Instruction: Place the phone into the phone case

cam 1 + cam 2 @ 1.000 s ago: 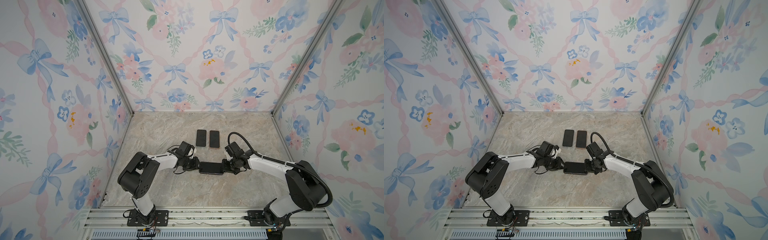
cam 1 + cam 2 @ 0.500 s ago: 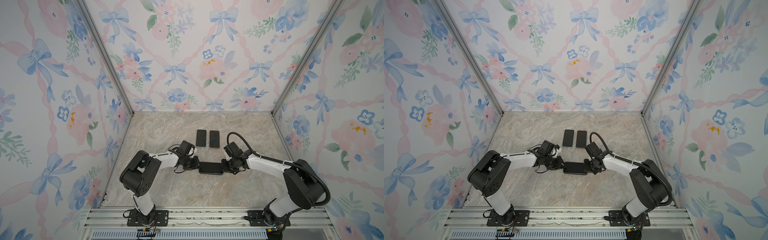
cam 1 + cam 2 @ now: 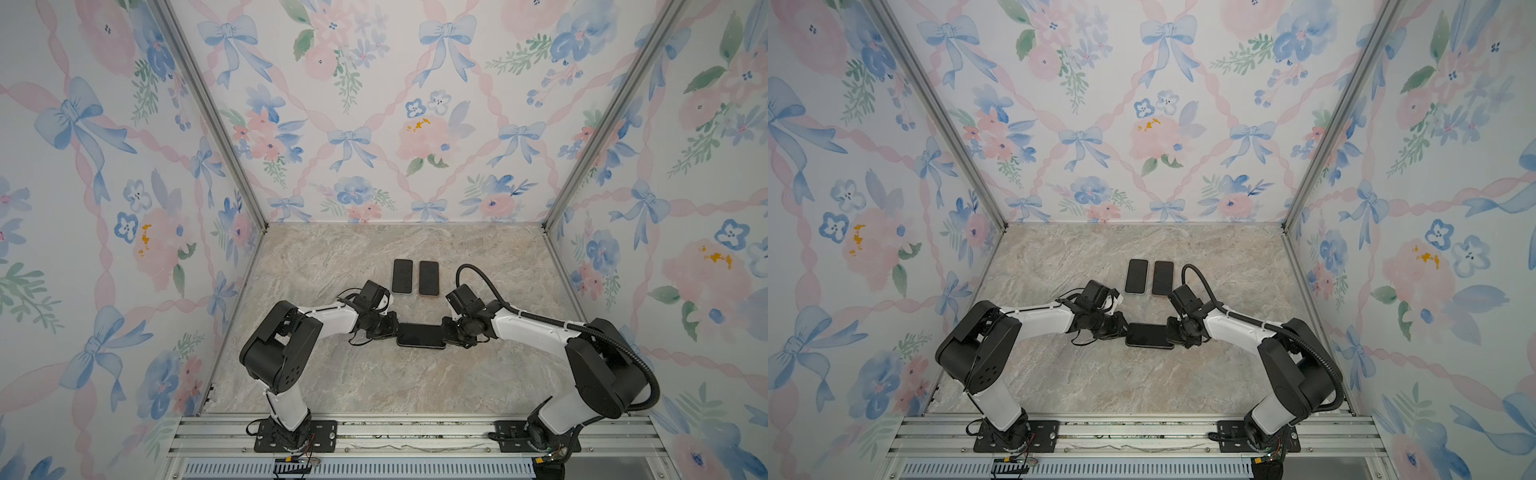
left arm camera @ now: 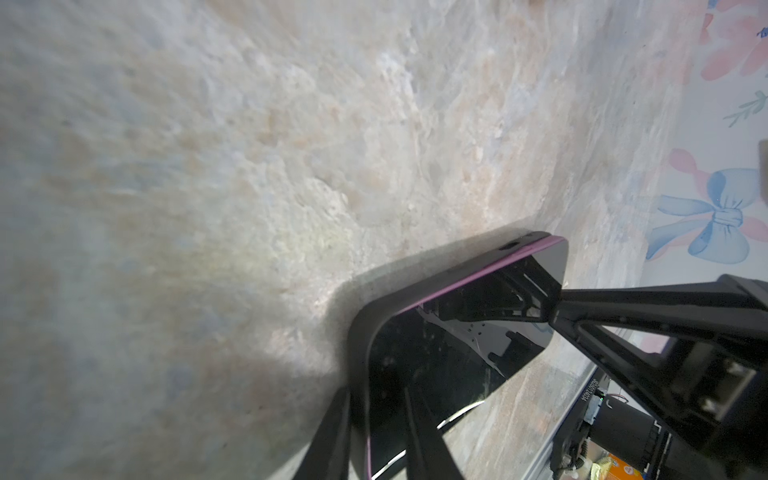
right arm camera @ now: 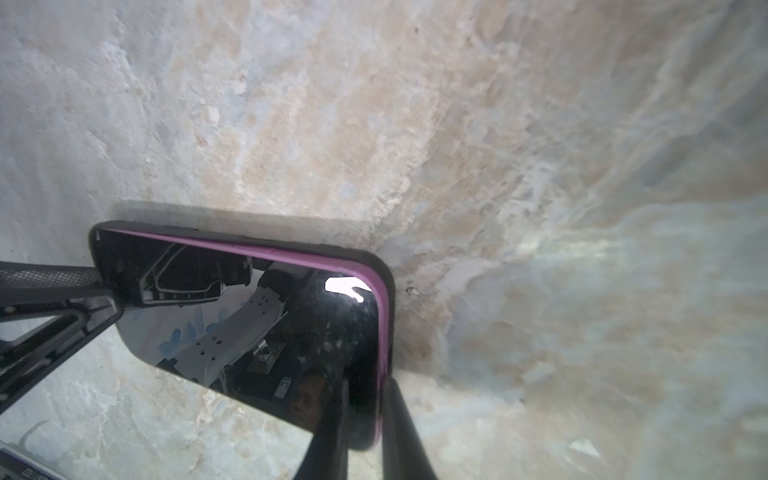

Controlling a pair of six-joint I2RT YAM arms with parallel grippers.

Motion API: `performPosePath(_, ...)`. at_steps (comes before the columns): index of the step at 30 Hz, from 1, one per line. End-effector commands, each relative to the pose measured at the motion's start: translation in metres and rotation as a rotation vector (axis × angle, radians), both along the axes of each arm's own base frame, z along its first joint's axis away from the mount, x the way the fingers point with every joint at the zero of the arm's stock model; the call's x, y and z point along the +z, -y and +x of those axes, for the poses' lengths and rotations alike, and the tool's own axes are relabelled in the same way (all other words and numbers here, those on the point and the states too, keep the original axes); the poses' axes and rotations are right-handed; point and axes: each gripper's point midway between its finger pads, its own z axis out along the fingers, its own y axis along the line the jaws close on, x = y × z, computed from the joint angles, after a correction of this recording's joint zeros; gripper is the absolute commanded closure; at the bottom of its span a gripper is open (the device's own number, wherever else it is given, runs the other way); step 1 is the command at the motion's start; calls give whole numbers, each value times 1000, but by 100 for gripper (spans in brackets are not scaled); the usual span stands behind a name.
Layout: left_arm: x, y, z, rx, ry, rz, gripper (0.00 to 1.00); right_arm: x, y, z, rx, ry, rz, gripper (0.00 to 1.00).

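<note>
The phone [image 3: 420,335] [image 3: 1148,335] lies crosswise low over the marble floor, between my two grippers. Its screen [image 5: 257,324] is glossy black and its edge is pink. It sits inside the black phone case [image 4: 358,332], whose rim [image 5: 388,291] wraps the pink edge. My left gripper [image 3: 392,328] [image 4: 378,436] is shut on the phone's left short end, one finger on the screen and one on the case's back. My right gripper [image 3: 446,332] [image 5: 365,432] is shut the same way on the right short end. Whether the case rests on the floor cannot be told.
Two more dark phones [image 3: 402,276] [image 3: 429,277] lie side by side on the floor just behind the grippers. Floral walls [image 3: 124,249] close in the left, right and back sides. A metal rail [image 3: 415,432] runs along the front edge.
Both grippers' jaws have closed in a little on the phone's ends. The phone and both arms have stayed in the same place.
</note>
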Motion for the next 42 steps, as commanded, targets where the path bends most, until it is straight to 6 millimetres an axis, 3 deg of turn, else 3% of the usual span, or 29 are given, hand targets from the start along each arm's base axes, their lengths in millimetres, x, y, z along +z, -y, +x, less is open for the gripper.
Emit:
performPosePath(1,-9,20,-22,-73,-50,-27,75,-35,-45,-31,102,-85,130,86)
performPosePath(8,-13,15,-39,-87,-71,-23,72,-37,-45,-36,100,-93,125,87)
performPosePath(24,-34,-1,-50,-69,-89,51,92,-38,-55,-43,116,-98,122,87)
performPosePath(33,-27,-17,-56,-69,-74,124,72,-31,-46,-40,114,-83,100,86)
performPosePath(42,-28,12,-62,-142,-83,99,67,-40,-58,-51,114,-110,141,86)
